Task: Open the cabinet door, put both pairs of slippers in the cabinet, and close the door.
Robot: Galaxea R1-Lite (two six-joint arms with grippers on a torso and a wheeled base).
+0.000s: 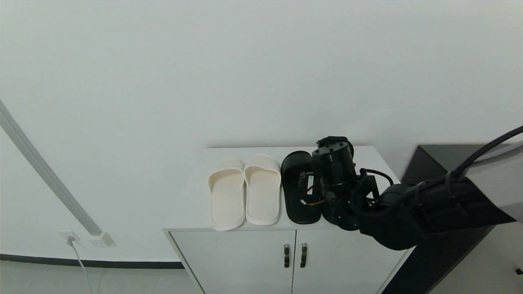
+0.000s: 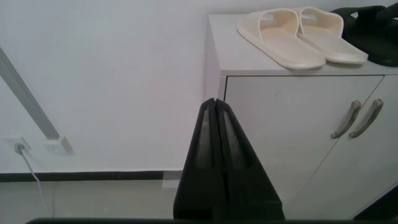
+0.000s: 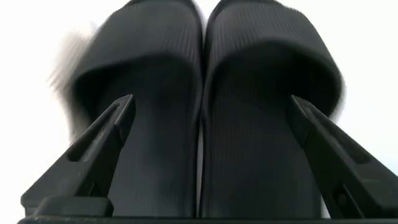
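The cabinet [image 1: 237, 261] stands against the far wall with both doors shut, so its interior is hidden. The two door handles [image 1: 295, 255] sit side by side at the centre seam. Both pairs rest on the cabinet top: the white slippers [image 1: 245, 192] on the left and the black slippers [image 1: 296, 192] just beside them on the right. My right end effector [image 3: 211, 102] is released, its fingers spread along the outer sides of the black pair. My left end effector [image 2: 216, 106] is clenched on nothing, held back in front of the cabinet, about level with its top.
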